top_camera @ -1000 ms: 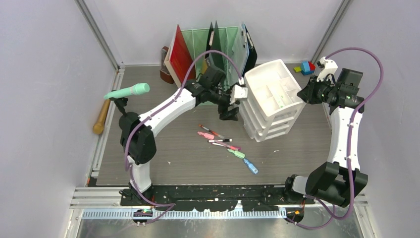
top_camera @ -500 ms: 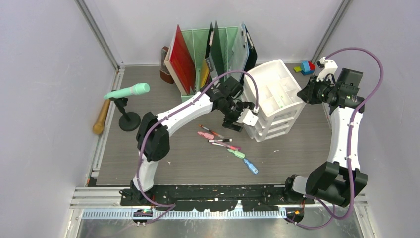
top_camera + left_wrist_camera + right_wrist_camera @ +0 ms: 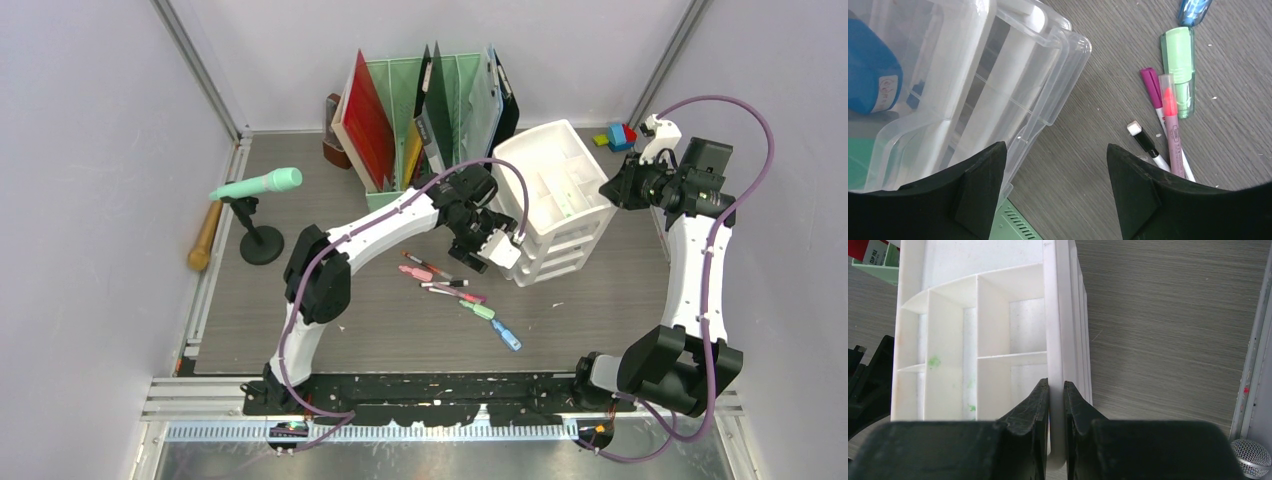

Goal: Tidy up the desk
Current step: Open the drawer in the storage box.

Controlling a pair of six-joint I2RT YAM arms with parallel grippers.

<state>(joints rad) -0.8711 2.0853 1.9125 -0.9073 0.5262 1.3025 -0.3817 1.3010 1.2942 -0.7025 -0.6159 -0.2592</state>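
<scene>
The grey-brown wood-grain desk [image 3: 350,357] holds several markers and highlighters [image 3: 455,288] at its middle. A white stacked drawer unit [image 3: 550,195] stands behind them on the right. My left gripper [image 3: 480,252] is open and empty, low over the desk at the unit's front left corner. In the left wrist view [image 3: 1055,155] the clear drawers [image 3: 998,75] lie by its left finger. A green highlighter [image 3: 1179,65], a pink pen [image 3: 1170,125] and a black marker [image 3: 1147,144] lie to its right. My right gripper [image 3: 1056,385] is shut on the unit's top rim [image 3: 1055,315].
A mint-green file rack [image 3: 440,85] with a red folder [image 3: 365,120] and clipboards stands at the back. A green microphone on a stand [image 3: 258,185] and a wooden stick [image 3: 205,235] are at the left. Toy blocks [image 3: 620,137] sit at the back right corner.
My left gripper has swung from the drawer unit's upper left side down and forward to its front left corner, near the pens. The right arm has not moved.
</scene>
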